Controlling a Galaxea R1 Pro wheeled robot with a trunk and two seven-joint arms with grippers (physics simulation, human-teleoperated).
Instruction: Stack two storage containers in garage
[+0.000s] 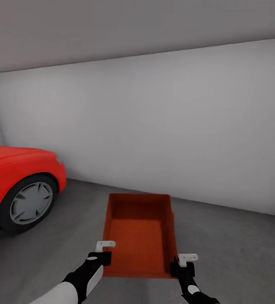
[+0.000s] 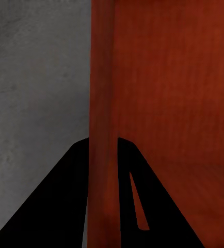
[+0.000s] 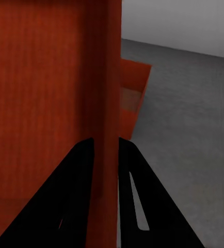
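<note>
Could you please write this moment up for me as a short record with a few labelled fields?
room: garage, grey concrete floor, plain white wall
held item: orange-red storage container, open top facing up, carried in front of the robot
left gripper: shut on the container's left wall, a finger on each side
right gripper: shut on the container's right wall, likewise
second container: a corner of another orange-red bin shows beneath the held one in the right wrist view
nearby: red car at the left, front wheel visible
</note>
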